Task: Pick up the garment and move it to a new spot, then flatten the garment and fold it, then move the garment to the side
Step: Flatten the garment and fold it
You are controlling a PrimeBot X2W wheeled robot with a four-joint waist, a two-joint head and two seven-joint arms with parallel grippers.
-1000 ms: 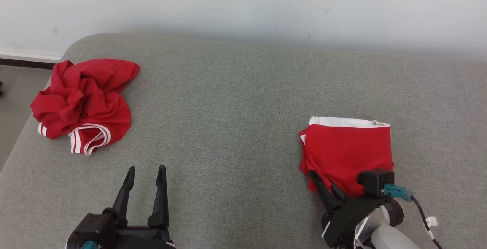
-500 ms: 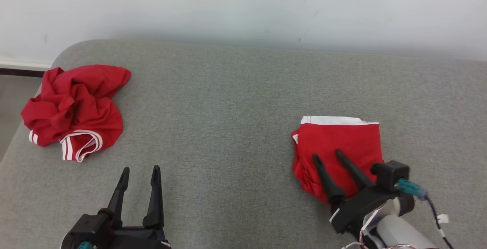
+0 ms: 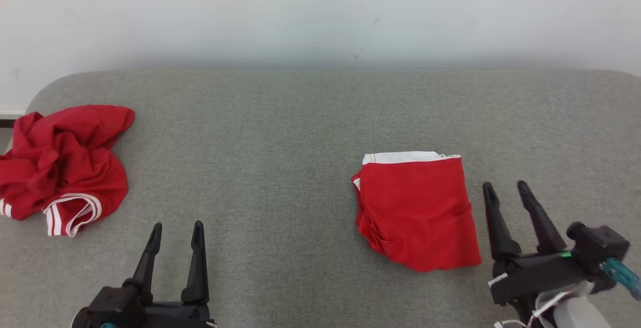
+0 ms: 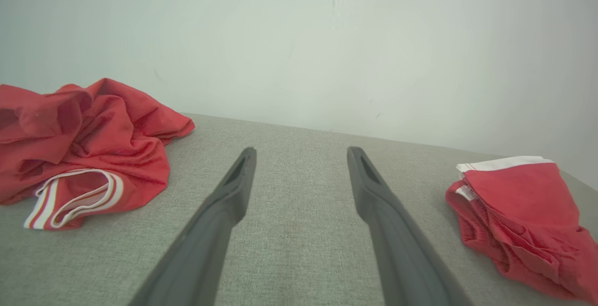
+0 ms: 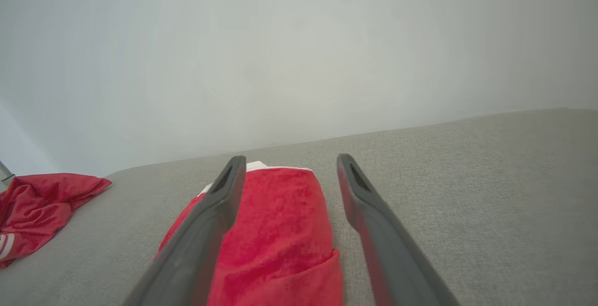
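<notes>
Red folded garment (image 3: 413, 208) lies flat on the grey cushion (image 3: 280, 132), right of centre, with its white waistband edge toward the wall (image 3: 320, 12). It's a compact rectangle with a few loose layers bunched at its left side. We read that as folding done and the piece parked at the side, so the last step looks finished or nearly so.

Right hand (image 3: 506, 185) is just beside the garment's right edge, not touching it. Its fingers are spread with nothing between them: released. In the right wrist view the garment lies ahead and slightly left of the fingers, which are above the cushion, not in the cloth. We judge the hand is drawing up and away to stay clear of the fold, so no layer gets dragged open.

Left hand (image 3: 178, 224) is held well above the cushion, near the front of the cushion, left of centre. Its fingers are also apart and empty, pointing toward the wall, well apart from both pieces of cloth. It looks like a parked pose, out of the way.

Crumpled red garment (image 3: 60, 168) with white-striped hems is heaped at the far left end of the cushion, well apart from the folded one and touched by neither hand. We guess it's kept that far off so the two don't tangle. The left hand is the nearer one to it.
</notes>
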